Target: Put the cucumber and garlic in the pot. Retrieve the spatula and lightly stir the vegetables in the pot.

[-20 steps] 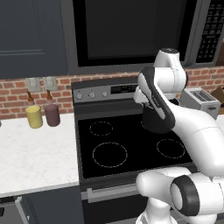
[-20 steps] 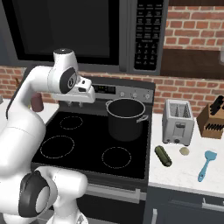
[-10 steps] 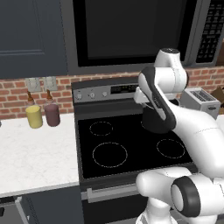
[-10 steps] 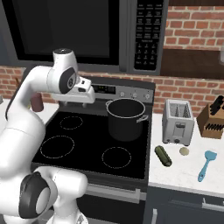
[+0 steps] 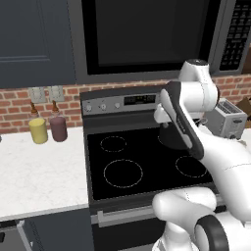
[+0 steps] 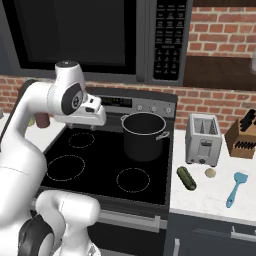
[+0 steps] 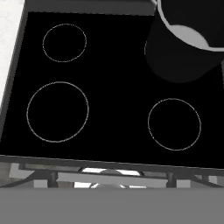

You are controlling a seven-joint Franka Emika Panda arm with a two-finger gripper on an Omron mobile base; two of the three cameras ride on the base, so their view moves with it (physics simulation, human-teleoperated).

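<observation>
The dark-grey pot (image 6: 144, 135) stands on the stove's back right burner, and its rim and wall show at the top right of the hand view (image 7: 183, 48). On the white counter right of the stove lie the green cucumber (image 6: 186, 178), the small pale garlic (image 6: 210, 173) and the blue spatula (image 6: 236, 189). My gripper (image 6: 94, 121) hangs above the stove's back left area, left of the pot and far from all three, holding nothing. Its fingers are too indistinct to tell how they stand. From the left, my arm covers most of the pot (image 5: 169, 139).
A silver toaster (image 6: 202, 145) and a wooden knife block (image 6: 242, 136) stand behind the vegetables. A yellow bottle (image 5: 37, 130) and a dark red bottle (image 5: 58, 128) sit on the left counter. The black cooktop (image 7: 109, 109) lies under the hand, with a microwave overhead.
</observation>
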